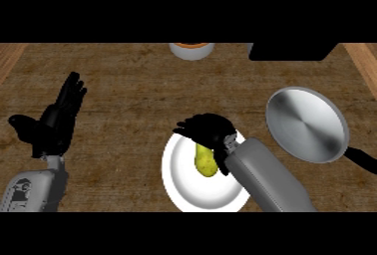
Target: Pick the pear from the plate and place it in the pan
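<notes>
right hand [206, 130] over top end of pear [205, 162], fingers stretched out to the left, not closed round it as far as visible; any contact point hidden under the palm. pear on the plate [184, 191], near centre, lying lengthwise, lower end showing below the hand. can't tell if lifted off plate surface. pan [305, 124] just right of plate, nothing in it, handle pointing lower right. left hand [55, 122] at left, open, fingers up, resting, holding nothing. bowl-like thing [191, 50] at far edge of bench [125, 74]. progress judgement: grasp not yet made, lift, carry to pan and release all left.
</notes>
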Available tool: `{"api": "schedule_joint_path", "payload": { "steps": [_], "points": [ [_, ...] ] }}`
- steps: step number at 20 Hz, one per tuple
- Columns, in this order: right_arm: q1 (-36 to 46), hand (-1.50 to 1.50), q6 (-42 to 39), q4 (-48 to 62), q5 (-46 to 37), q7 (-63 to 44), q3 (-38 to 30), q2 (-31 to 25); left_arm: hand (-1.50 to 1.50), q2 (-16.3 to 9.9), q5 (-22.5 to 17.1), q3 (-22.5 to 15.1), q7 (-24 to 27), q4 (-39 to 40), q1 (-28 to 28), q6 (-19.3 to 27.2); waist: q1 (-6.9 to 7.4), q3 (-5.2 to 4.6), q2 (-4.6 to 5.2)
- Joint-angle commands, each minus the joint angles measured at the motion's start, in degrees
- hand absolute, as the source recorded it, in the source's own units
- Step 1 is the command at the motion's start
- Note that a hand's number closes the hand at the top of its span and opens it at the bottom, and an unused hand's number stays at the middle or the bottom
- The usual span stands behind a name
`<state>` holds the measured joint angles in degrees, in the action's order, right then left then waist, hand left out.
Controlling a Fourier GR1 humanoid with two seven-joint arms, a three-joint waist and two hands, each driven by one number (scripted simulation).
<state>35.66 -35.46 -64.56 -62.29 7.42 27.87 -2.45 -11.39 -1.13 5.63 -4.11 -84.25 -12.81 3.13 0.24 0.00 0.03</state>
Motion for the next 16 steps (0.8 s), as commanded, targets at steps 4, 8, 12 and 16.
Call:
{"api": "schedule_joint_path", "payload": {
  "steps": [4, 8, 12, 16],
  "points": [
    [1.0, 1.50, 0.1, 2.8, -2.4, 7.1, 3.2, 1.4, 0.00, 0.4, 0.6, 0.6, -1.1, 1.1, -2.2, 0.7, 0.13, 0.01, 0.06],
    [-0.4, 1.50, 5.7, 5.4, -5.6, 9.7, 3.2, 1.9, 0.00, 1.6, 1.9, -0.6, -0.7, 1.6, -2.2, 1.1, -0.07, 0.01, 0.01],
    [1.6, 1.50, 6.1, 7.1, -3.4, 8.7, 3.2, 2.4, 0.00, 0.3, 0.2, -0.1, -6.4, -6.8, 0.9, -0.5, 0.35, 0.02, -0.01],
    [-3.2, 1.50, 5.8, 1.8, -0.6, -7.6, -3.9, 2.4, 0.00, 0.5, 1.4, 0.3, -0.4, -0.8, 0.5, -0.3, -0.21, -0.02, -0.18]
  ]
}}
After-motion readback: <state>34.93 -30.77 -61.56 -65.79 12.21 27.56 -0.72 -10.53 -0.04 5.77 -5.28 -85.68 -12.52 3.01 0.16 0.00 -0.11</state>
